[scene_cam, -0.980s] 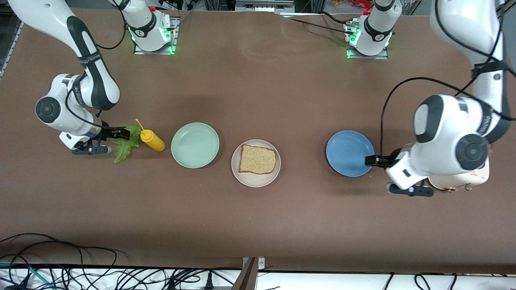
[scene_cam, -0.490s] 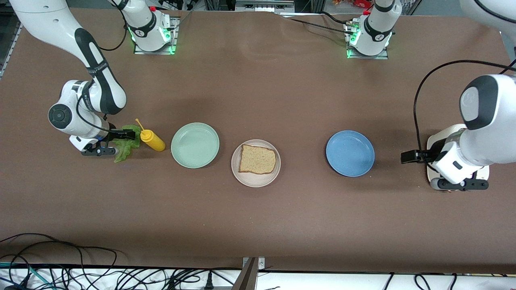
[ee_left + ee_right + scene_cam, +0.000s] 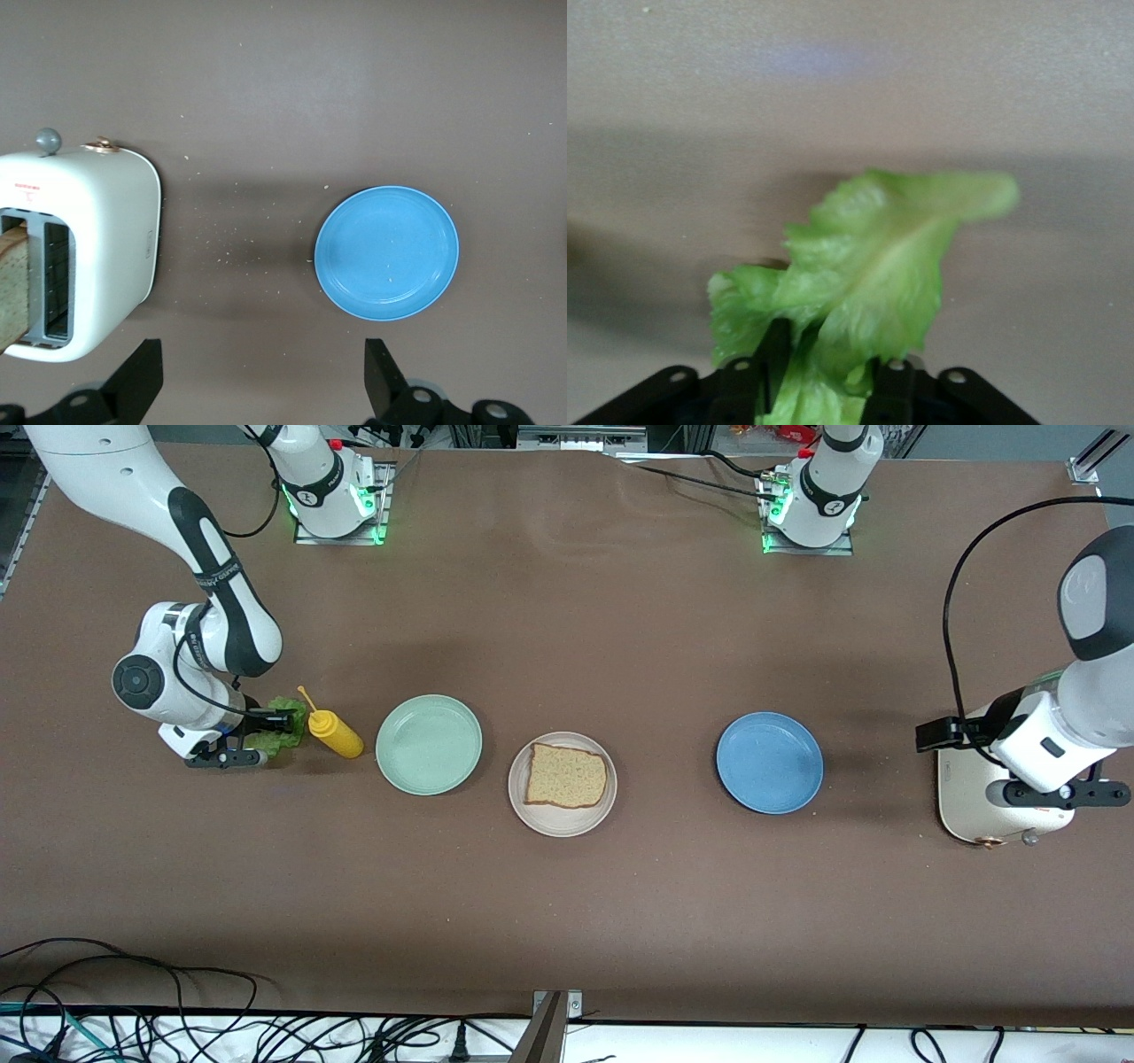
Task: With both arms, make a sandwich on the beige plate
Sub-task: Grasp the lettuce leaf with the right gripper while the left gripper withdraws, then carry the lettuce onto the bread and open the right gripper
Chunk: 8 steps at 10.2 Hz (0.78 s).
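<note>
Three plates lie in a row: mint-green plate (image 3: pixel 429 744), beige plate (image 3: pixel 563 783) carrying one bread slice (image 3: pixel 567 776), and blue plate (image 3: pixel 769 762). Beside the mustard bottle (image 3: pixel 334 733), the right gripper (image 3: pixel 824 376) pinches the lettuce leaf (image 3: pixel 873 266). Spread wide and empty, the left gripper (image 3: pixel 261 381) hangs near the toaster (image 3: pixel 84 248) (bread sits in one slot).
</note>
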{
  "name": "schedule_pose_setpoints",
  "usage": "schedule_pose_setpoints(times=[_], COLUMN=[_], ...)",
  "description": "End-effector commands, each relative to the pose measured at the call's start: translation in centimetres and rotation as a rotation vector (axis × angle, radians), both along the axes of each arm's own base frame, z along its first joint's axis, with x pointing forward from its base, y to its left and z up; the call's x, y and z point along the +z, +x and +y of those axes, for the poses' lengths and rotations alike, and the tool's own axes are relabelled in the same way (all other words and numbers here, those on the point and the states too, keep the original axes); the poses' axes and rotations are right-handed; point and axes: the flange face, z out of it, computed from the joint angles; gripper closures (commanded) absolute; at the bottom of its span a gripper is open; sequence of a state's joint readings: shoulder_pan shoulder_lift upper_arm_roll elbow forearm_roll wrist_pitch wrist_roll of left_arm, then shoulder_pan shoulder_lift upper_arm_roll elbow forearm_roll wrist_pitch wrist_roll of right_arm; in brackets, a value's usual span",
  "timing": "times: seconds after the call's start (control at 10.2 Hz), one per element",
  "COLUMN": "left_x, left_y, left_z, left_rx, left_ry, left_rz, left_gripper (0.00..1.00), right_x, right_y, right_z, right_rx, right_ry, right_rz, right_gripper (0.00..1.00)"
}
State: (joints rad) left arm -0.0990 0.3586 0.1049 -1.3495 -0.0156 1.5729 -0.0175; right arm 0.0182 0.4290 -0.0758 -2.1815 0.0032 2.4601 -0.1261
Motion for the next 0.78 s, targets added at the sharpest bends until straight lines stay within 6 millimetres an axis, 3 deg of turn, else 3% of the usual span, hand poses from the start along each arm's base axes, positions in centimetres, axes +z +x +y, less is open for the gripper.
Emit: schedule_pose_setpoints(times=[0.0,0.2,0.39,0.69], left_x=[2.5,3.9,5.1,4.4], left_y=[-1.6,-3.0,-3.9,-4.7], left_z=[1.2,0.6,0.0,-0.2], left_rx=[0.007,0.006,0.005,0.007], left_ry=[0.025,0.012,0.006,-0.02], left_rz=[0.005,0.028,0.036,0.064], left_gripper=[0.0,0.0,0.0,0.0], right_x=[0.2,2.1,5.6,10.3], right_y=[0.7,2.1,3.9,6.2], right_z=[-0.7,-0.9,-1.1,-1.1], right_rx=[0.0,0.003,0.007,0.004], right_ry=[-0.005,-0.003,0.001,0.004], right_rz=[0.002,0.029,0.052,0.082], right_gripper=[1.0,1.0,1.0,1.0])
